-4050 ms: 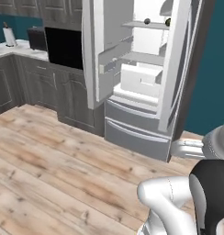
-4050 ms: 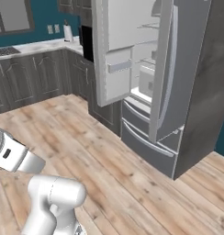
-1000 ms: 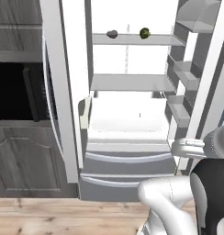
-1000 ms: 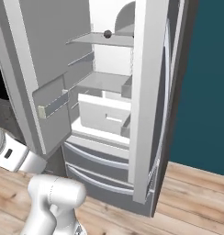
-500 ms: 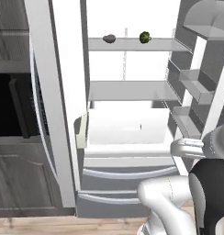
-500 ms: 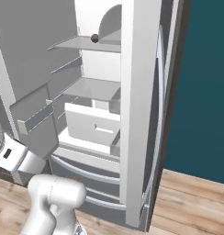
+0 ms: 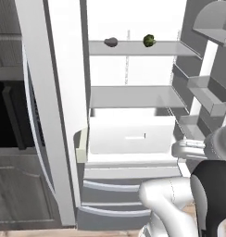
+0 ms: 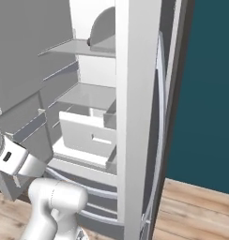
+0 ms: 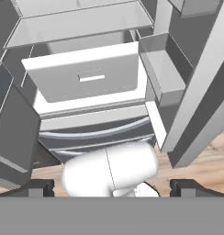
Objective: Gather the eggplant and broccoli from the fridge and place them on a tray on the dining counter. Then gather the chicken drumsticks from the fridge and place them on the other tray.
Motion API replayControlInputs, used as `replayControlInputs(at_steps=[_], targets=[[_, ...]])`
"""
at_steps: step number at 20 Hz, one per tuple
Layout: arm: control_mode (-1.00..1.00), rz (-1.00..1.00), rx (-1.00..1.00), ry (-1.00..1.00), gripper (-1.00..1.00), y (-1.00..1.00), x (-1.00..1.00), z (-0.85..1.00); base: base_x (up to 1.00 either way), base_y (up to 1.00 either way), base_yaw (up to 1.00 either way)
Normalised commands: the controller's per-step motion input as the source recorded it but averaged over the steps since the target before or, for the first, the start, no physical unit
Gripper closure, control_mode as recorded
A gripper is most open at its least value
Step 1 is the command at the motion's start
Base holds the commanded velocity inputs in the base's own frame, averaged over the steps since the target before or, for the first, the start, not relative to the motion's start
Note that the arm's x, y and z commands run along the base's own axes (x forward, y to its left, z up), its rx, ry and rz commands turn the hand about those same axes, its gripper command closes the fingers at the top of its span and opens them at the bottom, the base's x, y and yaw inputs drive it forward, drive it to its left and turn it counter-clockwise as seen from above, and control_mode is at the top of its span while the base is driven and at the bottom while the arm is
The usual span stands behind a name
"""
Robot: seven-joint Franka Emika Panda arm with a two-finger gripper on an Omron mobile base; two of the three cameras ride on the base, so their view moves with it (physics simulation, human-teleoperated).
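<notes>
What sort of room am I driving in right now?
Most likely a home kitchen: an open fridge holding broccoli on its top shelf, grey cabinets beside it, and a wood plank floor.

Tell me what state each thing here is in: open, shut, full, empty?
Fridge doors: both swung open.
Top shelf: holds a dark eggplant and a green broccoli, apart from each other.
Middle shelf: bare.
White drawer: partly open.
Freezer drawers: shut.
Door bins: look empty.
Robot's gripper: fingers wide apart, holding nothing.
</notes>
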Motion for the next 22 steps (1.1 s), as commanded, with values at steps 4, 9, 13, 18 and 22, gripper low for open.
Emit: replayControlInputs(at_steps=[4,9,13,18,22], targets=[[1.0,0.0,0.0,0.0,-1.0,0.0,0.0,0.0,0.51,0.05,0.0],[1.0,0.0,0.0,0.0,-1.0,0.0,0.0,0.0,0.54,0.26,-0.07],[1.0,0.0,0.0,0.0,-1.0,0.0,0.0,0.0,0.48,0.25,-0.09],[1.0,0.0,0.0,0.0,-1.0,0.0,0.0,0.0,0.38,0.02,-0.05],[1.0,0.0,0.0,0.0,-1.0,0.0,0.0,0.0,0.44,0.02,-0.04]])
